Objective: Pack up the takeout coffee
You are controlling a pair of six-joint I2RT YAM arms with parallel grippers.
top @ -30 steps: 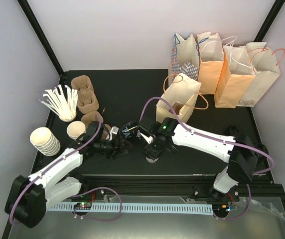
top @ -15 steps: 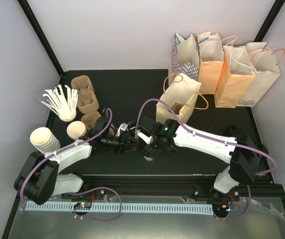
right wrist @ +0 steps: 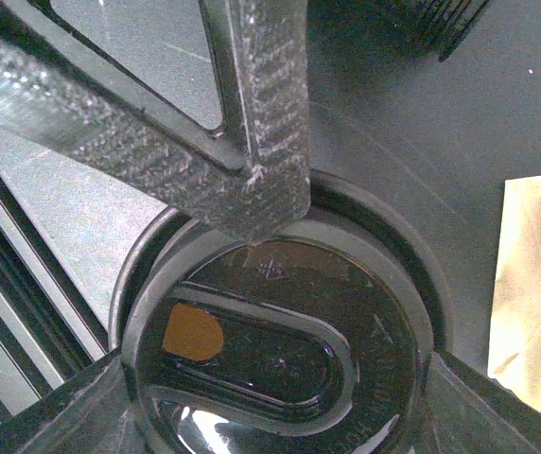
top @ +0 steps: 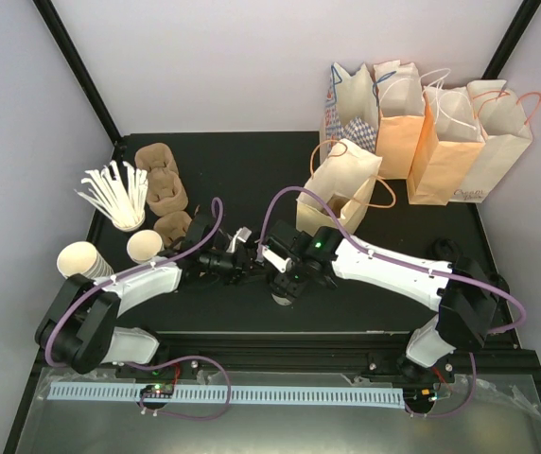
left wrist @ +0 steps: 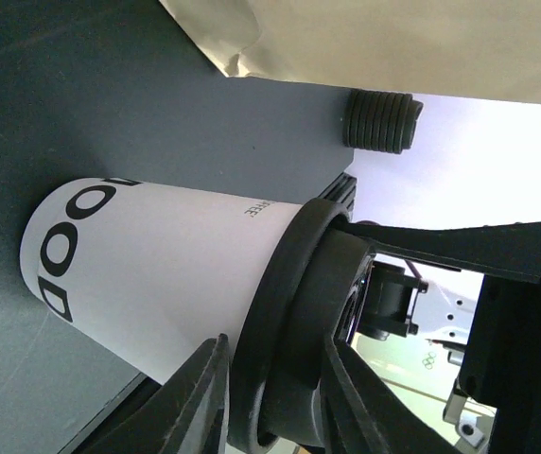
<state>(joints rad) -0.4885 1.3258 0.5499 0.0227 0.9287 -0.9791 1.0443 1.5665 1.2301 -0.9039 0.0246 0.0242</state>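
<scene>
Left wrist view: a white tapered paper cup with bold black lettering (left wrist: pixel 157 255) stands on the black tabletop (left wrist: pixel 110 95), with a round black plastic lid (left wrist: pixel 289 322) seated on its mouth. The fingers (left wrist: pixel 195 402) of the left gripper (left wrist: pixel 275 416) flank the lid rim; whether they clamp it cannot be told

Right wrist view: the right gripper (right wrist: pixel 275 312) grasps that lid from above, a finger (right wrist: pixel 261 132) of the left gripper pressed against the rim

Top view: both grippers meet mid-table, just in front of a cream paper bag (top: pixel 341 184)
</scene>
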